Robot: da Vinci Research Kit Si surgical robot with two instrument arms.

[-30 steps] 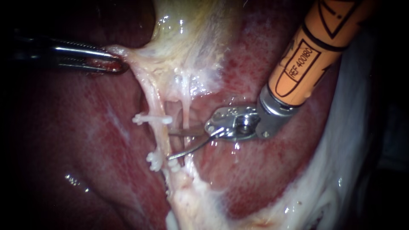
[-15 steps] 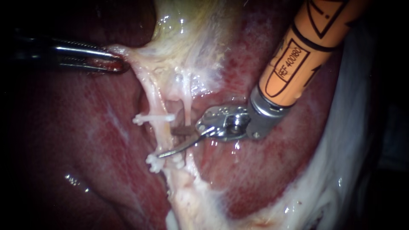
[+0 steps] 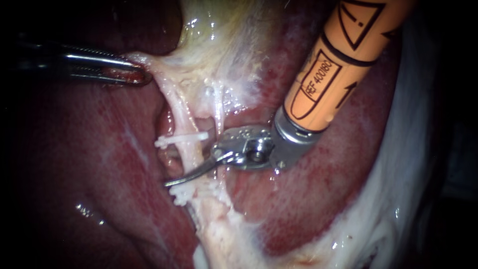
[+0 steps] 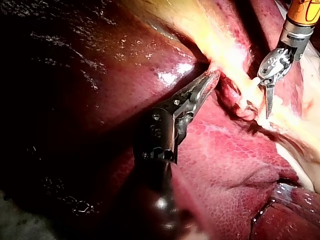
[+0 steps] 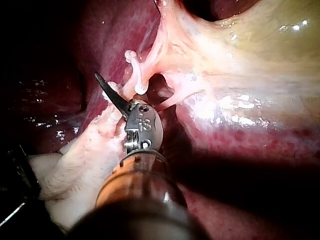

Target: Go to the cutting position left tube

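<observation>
Two instruments: we find the left instrument [image 3: 130,74] and the right instrument [image 3: 179,172] both in the endoscope view.
Left instrument: jaws pressed onto the pale edge of the gallbladder [image 3: 224,45] from two sides, pinching it. The left wrist view [image 4: 207,82] shows the same grip.
Right instrument: orange shaft from the upper right, blades spread. One blade lies across the front of the left tube [image 3: 180,117]. The other passes out of our sight behind it.
Left tube: pale strand running down from the gallbladder over the liver [image 3: 99,159], standing between the blades.
Clips: the upper clip [image 3: 181,139] sits across the left tube just above the visible blade, and the lower clips [image 3: 180,195] sit just below it.
Right tube [image 3: 218,112]: thinner strand just beside the left tube, reaching the right instrument's metal wrist.
Right wrist view: we see one dark blade [image 5: 110,95] beside the clipped strand.
</observation>
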